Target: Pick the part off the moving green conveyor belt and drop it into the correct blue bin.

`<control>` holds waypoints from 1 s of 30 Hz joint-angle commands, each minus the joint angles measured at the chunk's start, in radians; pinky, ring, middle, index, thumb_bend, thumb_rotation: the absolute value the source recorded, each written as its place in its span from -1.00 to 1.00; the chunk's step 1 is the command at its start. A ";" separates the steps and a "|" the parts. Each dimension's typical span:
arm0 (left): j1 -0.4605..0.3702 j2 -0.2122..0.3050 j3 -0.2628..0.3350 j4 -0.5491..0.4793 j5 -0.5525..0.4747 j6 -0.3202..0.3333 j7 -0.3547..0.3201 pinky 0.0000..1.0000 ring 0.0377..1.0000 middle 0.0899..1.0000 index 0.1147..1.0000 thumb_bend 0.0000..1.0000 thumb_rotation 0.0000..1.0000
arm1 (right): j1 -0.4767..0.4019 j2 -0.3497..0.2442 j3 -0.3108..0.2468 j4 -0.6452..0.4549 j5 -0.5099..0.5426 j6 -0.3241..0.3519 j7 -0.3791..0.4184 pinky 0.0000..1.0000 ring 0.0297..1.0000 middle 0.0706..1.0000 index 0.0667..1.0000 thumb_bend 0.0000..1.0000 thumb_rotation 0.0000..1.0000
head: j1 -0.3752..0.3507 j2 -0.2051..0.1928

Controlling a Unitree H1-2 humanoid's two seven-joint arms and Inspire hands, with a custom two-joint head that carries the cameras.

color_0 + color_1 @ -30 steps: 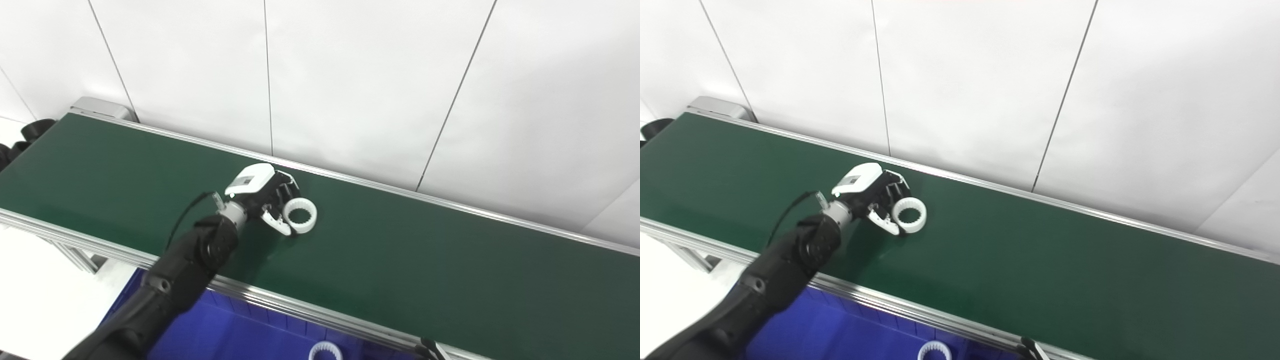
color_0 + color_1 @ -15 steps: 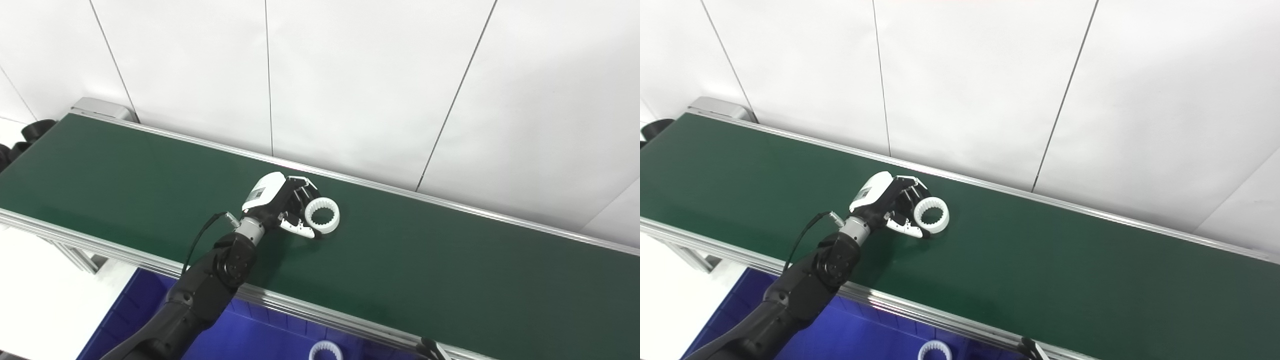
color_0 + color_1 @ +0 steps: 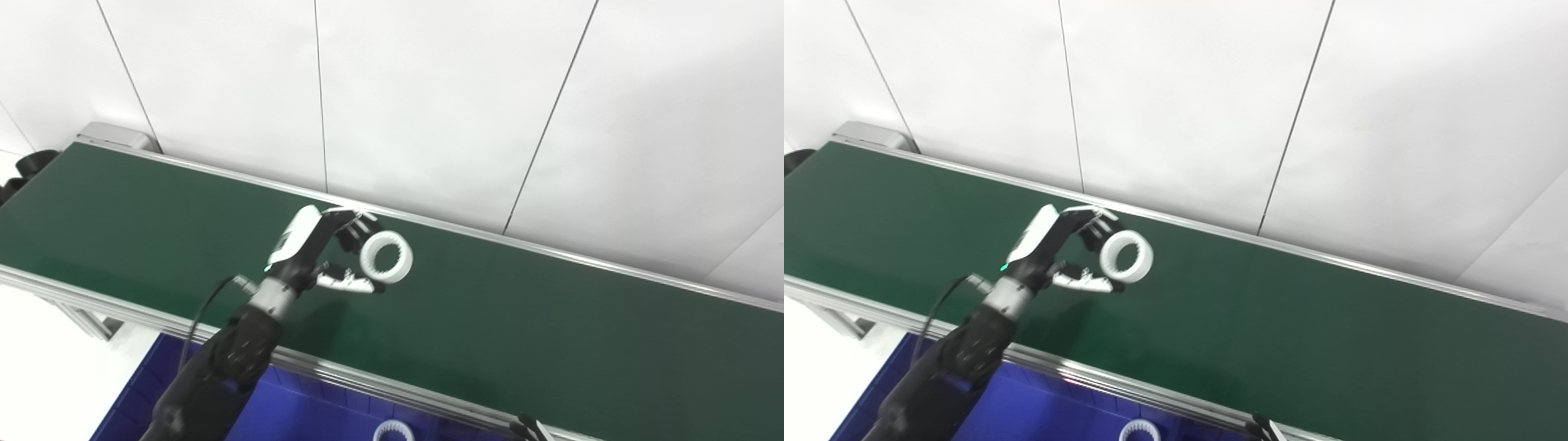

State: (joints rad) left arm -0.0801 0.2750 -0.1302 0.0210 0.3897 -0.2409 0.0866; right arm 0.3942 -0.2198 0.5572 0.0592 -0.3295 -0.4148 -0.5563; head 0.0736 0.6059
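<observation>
A white toothed ring (image 3: 386, 256) hangs tilted just above the green conveyor belt (image 3: 551, 318), near its far rail. My left hand (image 3: 309, 248) is shut on it, fingers over its left rim and thumb below; the same ring (image 3: 1126, 256) and left hand (image 3: 1047, 248) show in the right eye view. Its dark arm rises from the bottom left across the near rail. Only dark fingertips of my right hand (image 3: 527, 427) poke in at the bottom edge, too little to read their state. A blue bin (image 3: 294, 416) sits below the belt's near rail.
Another white toothed ring (image 3: 391, 432) lies in the blue bin. Black cylindrical parts (image 3: 30, 165) stand off the belt's left end. A white panelled wall runs close behind the far rail. The belt stretches bare to the right.
My left hand has closed on the ring and lifted it off the belt, tilting it upright. The wrist has turned so the palm faces right. The camera has shifted slightly.
</observation>
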 commanded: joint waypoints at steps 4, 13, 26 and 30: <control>0.085 0.046 0.031 -0.133 -0.026 -0.053 -0.036 -0.25 -0.27 -0.12 0.01 -0.01 -1.00 | 0.018 0.009 -0.017 -0.047 -0.022 -0.055 0.011 0.22 0.48 0.54 0.66 0.66 -0.21 | -0.020 0.042; 0.263 0.109 0.047 -0.146 0.022 -0.186 -0.053 -0.13 -0.22 -0.11 -0.03 -0.01 -1.00 | 0.051 0.041 -0.073 -0.104 -0.038 -0.055 0.076 0.31 0.54 0.59 0.71 0.65 -0.19 | -0.055 0.168; 0.252 0.240 -0.127 -0.034 0.191 -0.228 -0.099 -0.05 -0.18 -0.08 -0.09 -0.01 -1.00 | 0.102 0.098 -0.172 -0.202 -0.061 -0.025 0.200 0.36 0.55 0.63 0.74 0.58 -0.12 | -0.061 0.287; 0.240 0.254 -0.155 -0.045 0.247 -0.206 -0.156 -0.04 -0.17 -0.08 -0.10 -0.01 -1.00 | 0.110 0.113 -0.194 -0.220 -0.056 -0.022 0.236 0.35 0.55 0.62 0.74 0.57 -0.12 | -0.062 0.302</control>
State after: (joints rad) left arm 0.1692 0.5165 -0.2713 -0.0004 0.6198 -0.4377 -0.0469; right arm 0.4969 -0.1138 0.3688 -0.1259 -0.3804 -0.4164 -0.3334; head 0.0107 0.9081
